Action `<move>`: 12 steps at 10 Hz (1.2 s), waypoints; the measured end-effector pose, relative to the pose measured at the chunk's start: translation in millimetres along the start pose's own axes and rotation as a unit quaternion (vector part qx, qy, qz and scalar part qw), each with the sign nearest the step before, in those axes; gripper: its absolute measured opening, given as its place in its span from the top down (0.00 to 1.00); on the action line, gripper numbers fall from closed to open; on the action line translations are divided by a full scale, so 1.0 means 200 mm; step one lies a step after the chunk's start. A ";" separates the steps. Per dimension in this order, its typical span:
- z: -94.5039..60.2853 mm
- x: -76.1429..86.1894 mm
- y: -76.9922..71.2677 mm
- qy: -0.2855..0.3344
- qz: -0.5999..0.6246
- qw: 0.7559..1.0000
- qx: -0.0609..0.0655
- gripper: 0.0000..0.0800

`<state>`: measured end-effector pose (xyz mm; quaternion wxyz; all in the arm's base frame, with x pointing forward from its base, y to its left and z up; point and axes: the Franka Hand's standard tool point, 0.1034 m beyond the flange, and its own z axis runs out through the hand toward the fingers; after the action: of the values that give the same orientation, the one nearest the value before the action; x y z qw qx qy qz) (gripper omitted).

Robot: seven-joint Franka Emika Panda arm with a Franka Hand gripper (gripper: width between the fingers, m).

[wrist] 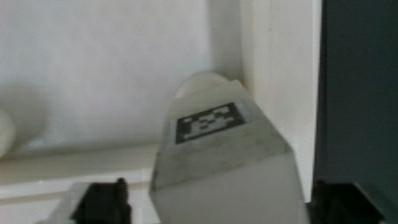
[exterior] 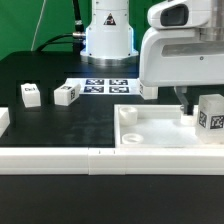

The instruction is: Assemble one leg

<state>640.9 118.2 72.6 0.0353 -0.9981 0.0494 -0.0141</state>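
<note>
A leg [exterior: 210, 112], a stubby white block with a square tag, stands upright at the corner of the large white tray-like part [exterior: 150, 137] on the exterior view's right. My gripper [exterior: 190, 103] hangs low right beside it. In the wrist view the leg [wrist: 214, 122] fills the space between my two dark fingertips [wrist: 103, 200], with a narrow gap on each side; my gripper [wrist: 228, 205] is open around it. Two more legs [exterior: 30, 94] [exterior: 66, 93] lie on the black table at the exterior view's left.
The marker board [exterior: 105, 85] lies in front of the arm's base. Long white border bars [exterior: 100, 160] run along the front edge. Another white piece [exterior: 3, 120] sits at the far left. The tray's rim [wrist: 107, 150] shows in the wrist view.
</note>
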 end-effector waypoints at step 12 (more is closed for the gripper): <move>0.00 -0.01 0.04 0.018 0.375 0.927 0.012 0.64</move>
<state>638.9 110.7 71.9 0.0495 -0.9055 0.4209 -0.0189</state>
